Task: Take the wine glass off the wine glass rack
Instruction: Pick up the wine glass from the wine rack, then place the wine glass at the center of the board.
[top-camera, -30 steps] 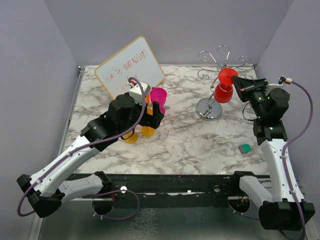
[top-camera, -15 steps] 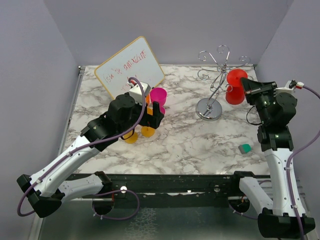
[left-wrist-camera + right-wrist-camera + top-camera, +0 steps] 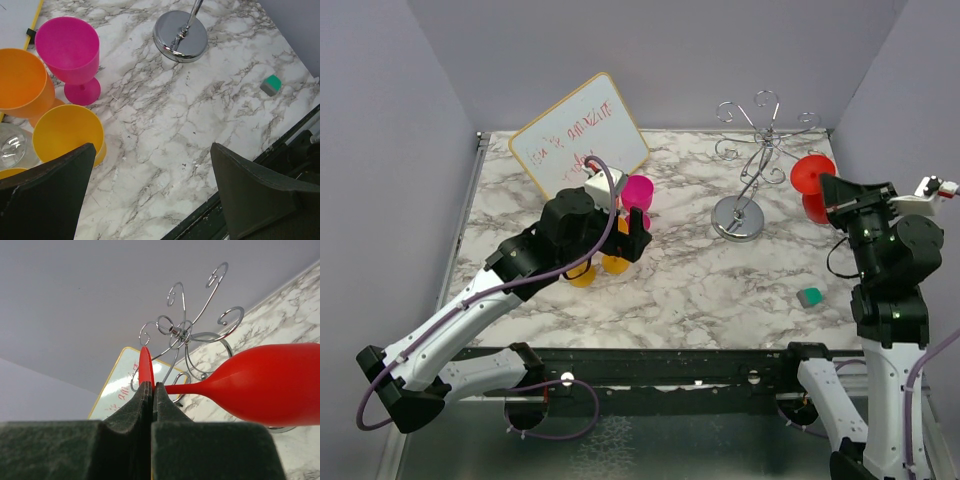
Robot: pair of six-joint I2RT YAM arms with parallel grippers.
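The silver wire wine glass rack (image 3: 757,130) stands at the back right on its round mirrored base (image 3: 737,217); its scroll arms also show in the right wrist view (image 3: 186,333) and its base in the left wrist view (image 3: 180,36). My right gripper (image 3: 827,187) is shut on the foot of a red wine glass (image 3: 812,175), holding it in the air to the right of the rack, clear of the arms. In the right wrist view the jaws (image 3: 151,387) pinch the foot disc and the bowl (image 3: 270,385) points right. My left gripper (image 3: 150,165) is open and empty above the marble.
A pink glass (image 3: 67,50), orange glasses (image 3: 20,82) and a yellow glass (image 3: 67,132) stand by my left gripper (image 3: 632,225). A whiteboard (image 3: 578,135) leans at the back left. A small teal block (image 3: 809,296) lies at the right front. Grey walls close in the table.
My right gripper has drawn the red wine glass to the right, off the rack's arm and away from the post. The left arm has barely moved.
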